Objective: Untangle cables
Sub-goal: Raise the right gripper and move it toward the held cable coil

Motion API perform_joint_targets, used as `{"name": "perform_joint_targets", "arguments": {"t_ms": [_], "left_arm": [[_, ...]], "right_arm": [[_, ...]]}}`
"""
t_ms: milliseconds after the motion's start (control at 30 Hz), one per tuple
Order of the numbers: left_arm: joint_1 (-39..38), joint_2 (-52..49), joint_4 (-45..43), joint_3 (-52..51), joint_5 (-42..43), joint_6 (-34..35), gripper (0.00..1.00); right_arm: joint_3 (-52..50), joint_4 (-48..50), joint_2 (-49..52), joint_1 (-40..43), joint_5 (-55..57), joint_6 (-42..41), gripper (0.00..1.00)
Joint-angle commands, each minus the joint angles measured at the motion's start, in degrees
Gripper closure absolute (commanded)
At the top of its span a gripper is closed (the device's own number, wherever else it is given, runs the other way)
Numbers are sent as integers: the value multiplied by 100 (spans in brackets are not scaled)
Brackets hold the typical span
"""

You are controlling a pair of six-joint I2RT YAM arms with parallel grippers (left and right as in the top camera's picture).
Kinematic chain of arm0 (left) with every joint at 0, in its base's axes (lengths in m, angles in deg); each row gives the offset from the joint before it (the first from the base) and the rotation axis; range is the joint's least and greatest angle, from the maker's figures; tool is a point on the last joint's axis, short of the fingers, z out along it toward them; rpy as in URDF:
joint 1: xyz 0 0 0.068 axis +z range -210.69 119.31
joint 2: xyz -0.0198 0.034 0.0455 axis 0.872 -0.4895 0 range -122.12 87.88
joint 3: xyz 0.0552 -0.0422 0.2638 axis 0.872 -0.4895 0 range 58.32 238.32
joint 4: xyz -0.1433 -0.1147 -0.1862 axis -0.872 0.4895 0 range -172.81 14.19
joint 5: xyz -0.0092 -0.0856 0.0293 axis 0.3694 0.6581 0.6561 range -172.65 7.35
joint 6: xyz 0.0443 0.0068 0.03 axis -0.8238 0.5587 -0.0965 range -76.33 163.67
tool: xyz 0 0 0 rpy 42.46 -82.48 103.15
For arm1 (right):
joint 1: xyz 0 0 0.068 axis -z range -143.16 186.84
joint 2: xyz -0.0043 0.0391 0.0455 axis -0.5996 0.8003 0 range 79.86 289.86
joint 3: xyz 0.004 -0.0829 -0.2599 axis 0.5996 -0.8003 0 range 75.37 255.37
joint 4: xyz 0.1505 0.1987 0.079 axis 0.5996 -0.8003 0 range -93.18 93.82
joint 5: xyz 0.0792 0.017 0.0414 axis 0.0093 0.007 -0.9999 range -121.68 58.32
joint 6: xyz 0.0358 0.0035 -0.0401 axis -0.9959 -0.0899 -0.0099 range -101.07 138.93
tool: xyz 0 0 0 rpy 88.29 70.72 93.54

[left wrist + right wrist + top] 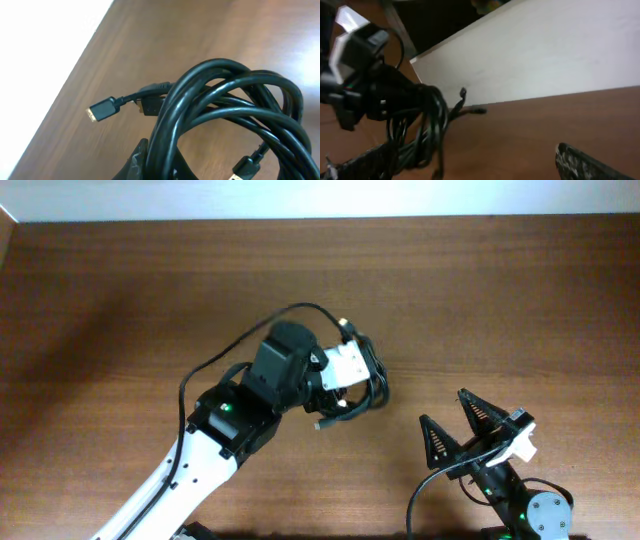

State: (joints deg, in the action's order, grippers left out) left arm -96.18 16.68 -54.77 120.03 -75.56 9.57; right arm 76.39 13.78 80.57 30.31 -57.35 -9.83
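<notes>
The cables (372,383) are a knotted bundle of black loops hanging from my left gripper (352,377), which is shut on them near the middle of the table. In the left wrist view the thick loops of the cables (225,100) rise between my dark fingers (142,160). One plug (102,110) sticks out to the left and another plug (245,167) hangs at the lower right. My right gripper (463,423) stands open and empty to the right of the bundle, apart from it. In the right wrist view the cables (427,120) hang at the left, beyond my open right gripper (477,152).
The brown wooden table (500,290) ends at a white wall (300,195) along the far edge. A thick black arm wire (230,350) arcs over the left arm. The left arm's white wrist camera (350,30) shows at the upper left of the right wrist view.
</notes>
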Motion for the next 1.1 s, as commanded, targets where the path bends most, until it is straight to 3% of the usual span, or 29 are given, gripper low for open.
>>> {"name": "perform_joint_targets", "arguments": {"t_ms": [0,133,267,400,767,900,967,1067], "left_arm": [[42,138,-59,7,-866,1047,100],[42,138,-208,4,-855,1515,100],[35,138,-227,7,-280,1530,100],[35,138,-225,4,922,103,100],[42,138,-271,4,1115,55,100],[42,138,-616,7,826,931,100],[42,136,-702,4,-63,2229,100],[39,136,-826,4,-306,3300,100]], "right_arm": [[557,-686,31,24,-109,-321,1],[1274,-1241,704,22,-345,-302,1],[1711,-1239,2057,22,-719,-304,1],[1864,-1156,3191,24,-955,-302,1],[1869,-415,3353,24,-1462,-306,1],[1867,-415,3353,24,-1416,-304,1],[1867,-415,3355,22,-1425,-306,1],[1867,-413,3357,17,-1644,-304,1]]}}
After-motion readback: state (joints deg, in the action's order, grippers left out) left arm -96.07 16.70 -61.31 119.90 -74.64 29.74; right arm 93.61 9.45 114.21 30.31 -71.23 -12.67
